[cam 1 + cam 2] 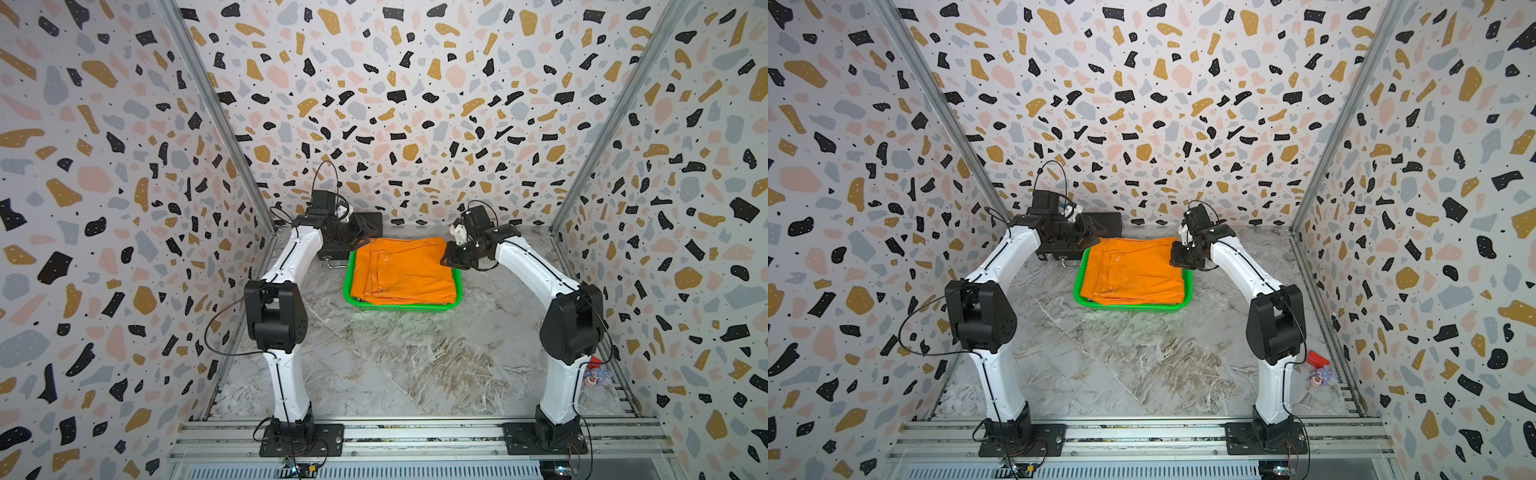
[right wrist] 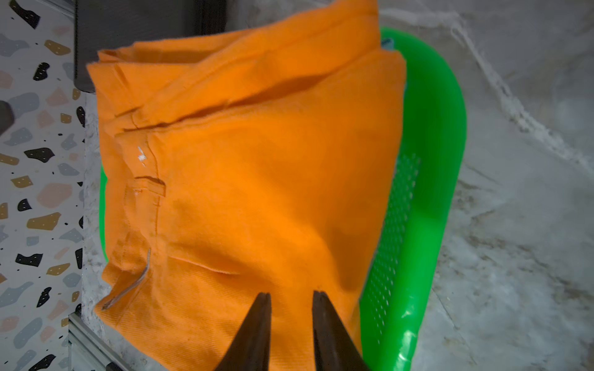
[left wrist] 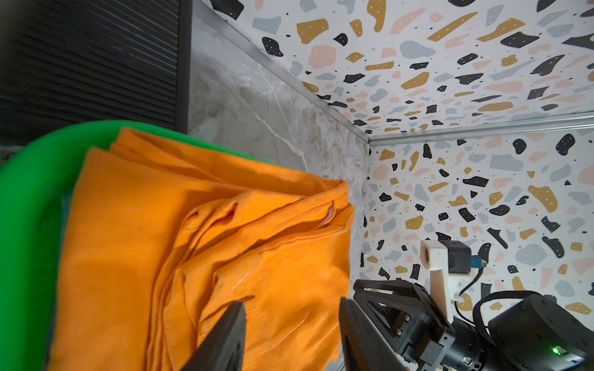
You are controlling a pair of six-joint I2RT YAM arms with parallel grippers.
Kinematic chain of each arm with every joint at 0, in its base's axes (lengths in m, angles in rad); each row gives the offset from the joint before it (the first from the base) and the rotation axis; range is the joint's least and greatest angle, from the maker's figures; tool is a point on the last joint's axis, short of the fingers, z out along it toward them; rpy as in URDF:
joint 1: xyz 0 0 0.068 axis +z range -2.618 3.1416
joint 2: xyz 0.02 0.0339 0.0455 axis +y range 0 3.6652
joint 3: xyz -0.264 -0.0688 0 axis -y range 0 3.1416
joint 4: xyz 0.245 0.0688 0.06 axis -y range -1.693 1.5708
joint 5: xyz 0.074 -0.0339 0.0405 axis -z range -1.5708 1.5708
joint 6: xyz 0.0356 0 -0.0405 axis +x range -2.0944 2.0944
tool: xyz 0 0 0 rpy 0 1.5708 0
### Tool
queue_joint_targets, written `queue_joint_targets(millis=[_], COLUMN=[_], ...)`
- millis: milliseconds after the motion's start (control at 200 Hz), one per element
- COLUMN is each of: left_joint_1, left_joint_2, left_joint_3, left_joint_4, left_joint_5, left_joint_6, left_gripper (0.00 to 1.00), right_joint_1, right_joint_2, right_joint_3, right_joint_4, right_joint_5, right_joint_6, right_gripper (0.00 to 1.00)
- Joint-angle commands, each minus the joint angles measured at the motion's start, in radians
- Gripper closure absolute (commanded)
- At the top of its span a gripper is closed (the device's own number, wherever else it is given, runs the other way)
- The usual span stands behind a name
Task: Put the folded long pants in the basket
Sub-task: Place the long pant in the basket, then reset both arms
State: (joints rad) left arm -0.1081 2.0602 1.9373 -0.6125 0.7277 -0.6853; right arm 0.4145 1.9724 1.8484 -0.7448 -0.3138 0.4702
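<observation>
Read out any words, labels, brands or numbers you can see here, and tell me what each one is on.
No text can be read in any view.
Orange pants: only a small white mark, no letters to make out.
Red thing and colourful thing beside it: too small and blurred.
Green basket and black case: no label shows.

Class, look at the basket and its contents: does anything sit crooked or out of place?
Yes. The orange pants lie skewed on top, and their far edge spills over the rim of the green basket, so they are not fully inside.
</observation>
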Motion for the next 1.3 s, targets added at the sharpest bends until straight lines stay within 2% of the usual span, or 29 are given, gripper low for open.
queue_joint_targets(millis=[0, 120, 230, 350, 410, 526, 646, 721, 756, 836, 856, 921, 1011, 1086, 1136, 1191, 1296], left_joint_1=[-0.011, -0.012, -0.012, -0.012, -0.010, -0.007, 0.009, 0.038, 0.055, 0.091, 0.097, 0.099, 0.099, 0.099, 0.099, 0.100, 0.099], left_joint_2=[0.085, 0.195, 0.254, 0.283, 0.278, 0.224, 0.047, -0.108, -0.182, -0.377, -0.427, -0.573, -0.746, -0.803, -0.789, -0.768, -0.699], left_joint_3=[0.098, 0.115, 0.099, 0.106, 0.112, 0.134, 0.114, 0.059, 0.012, -0.182, -0.265, -0.564, -1.023, -1.283, -1.366, -1.373, -1.357], left_joint_4=[0.013, 0.012, 0.011, 0.013, 0.013, 0.011, 0.011, 0.014, 0.025, 0.119, 0.170, 0.451, 0.928, 1.200, 1.276, 1.228, 1.154], left_joint_5=[0.049, 0.038, 0.018, 0.027, 0.026, 0.021, -0.053, -0.148, -0.203, -0.384, -0.434, -0.600, -0.696, -0.819, -0.925, -1.053, -1.041], left_joint_6=[-0.017, -0.009, 0.005, 0.016, 0.023, 0.026, 0.067, 0.128, 0.162, 0.235, 0.256, 0.359, 0.519, 0.603, 0.609, 0.534, 0.597], left_gripper=[0.48, 0.48, 0.49, 0.49, 0.48, 0.46, 0.26, 0.16, 0.12, 0.04, 0.04, 0.03, 0.00, 0.00, 0.00, 0.00, 0.00], right_joint_1=[-0.002, -0.011, -0.027, -0.040, -0.043, -0.055, -0.085, -0.115, -0.125, -0.132, -0.132, -0.134, -0.135, -0.136, -0.141, -0.146, -0.151], right_joint_2=[0.057, 0.176, 0.306, 0.321, 0.289, 0.182, -0.019, -0.186, -0.270, -0.449, -0.489, -0.606, -0.726, -0.799, -0.818, -0.810, -0.739], right_joint_3=[0.130, 0.189, 0.274, 0.253, 0.238, 0.221, 0.129, -0.021, -0.109, -0.352, -0.413, -0.678, -1.016, -1.229, -1.318, -1.358, -1.389], right_joint_4=[-0.002, 0.049, -0.008, -0.016, -0.017, -0.012, 0.077, 0.195, 0.254, 0.410, 0.463, 0.707, 1.041, 1.247, 1.328, 1.312, 1.279], right_joint_5=[0.009, 0.017, 0.032, 0.056, 0.079, 0.105, 0.135, 0.168, 0.233, 0.457, 0.515, 0.613, 0.685, 0.726, 0.761, 0.776, 0.812], right_joint_6=[-0.022, -0.026, -0.020, -0.024, -0.038, -0.064, -0.090, -0.129, -0.150, -0.218, -0.246, -0.373, -0.502, -0.545, -0.551, -0.549, -0.596], right_gripper=[0.73, 0.72, 0.77, 0.79, 0.77, 0.68, 0.50, 0.42, 0.38, 0.07, 0.03, 0.01, 0.01, 0.01, 0.01, 0.01, 0.01])
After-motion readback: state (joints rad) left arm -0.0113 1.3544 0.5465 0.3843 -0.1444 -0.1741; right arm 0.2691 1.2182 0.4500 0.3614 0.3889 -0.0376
